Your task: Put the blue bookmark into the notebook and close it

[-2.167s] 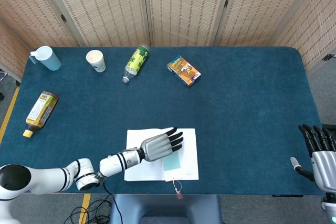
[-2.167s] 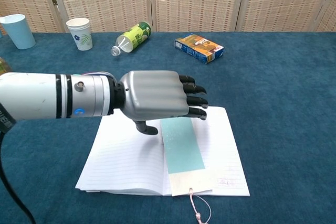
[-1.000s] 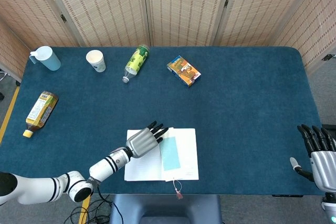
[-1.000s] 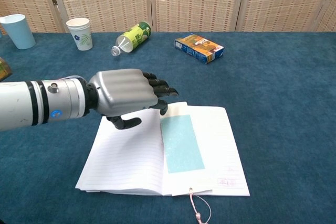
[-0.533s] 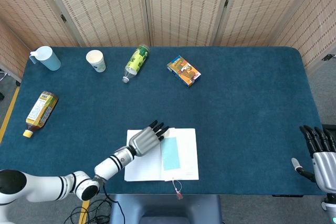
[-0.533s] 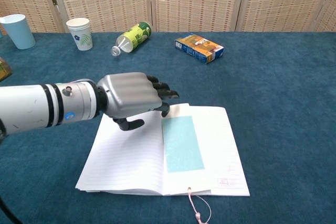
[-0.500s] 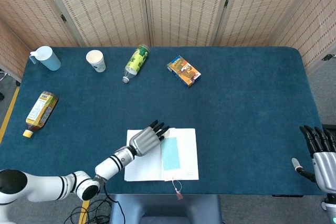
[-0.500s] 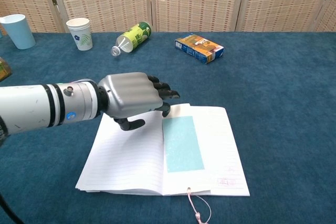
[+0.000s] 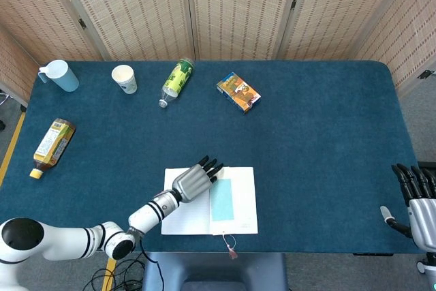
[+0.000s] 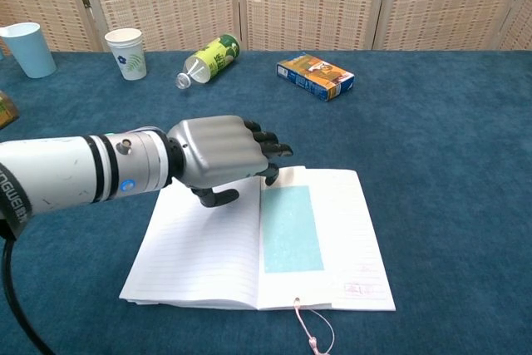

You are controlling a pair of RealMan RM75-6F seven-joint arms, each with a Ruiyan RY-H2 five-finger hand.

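1. The notebook (image 10: 320, 239) lies open on the near edge of the surface (image 9: 320, 134); the blue bookmark (image 10: 292, 228) rests flat on its right page beside the spine, its cord (image 10: 309, 332) trailing off the bottom edge onto the cloth.
2. The white paper cup (image 9: 125, 78) and the pale blue mug (image 9: 60, 75) stand upright at the far left; what they hold cannot be made out.
3. The left hand (image 10: 223, 153) is over the upper left page, palm down, fingers spread and pointing toward the bookmark's top; it holds nothing, and contact with the paper cannot be told.
4. The right hand (image 9: 417, 207) is at the surface's near right corner, well apart from the notebook, fingers straight and apart, empty.
5. The surface is covered in dark blue cloth; woven folding screens (image 9: 238, 5) stand behind it.
6. A green bottle (image 9: 176, 80) lies on its side at the far edge, an orange-and-blue box (image 9: 238, 91) to its right, and a yellow-labelled bottle (image 9: 50, 144) lies near the left edge.
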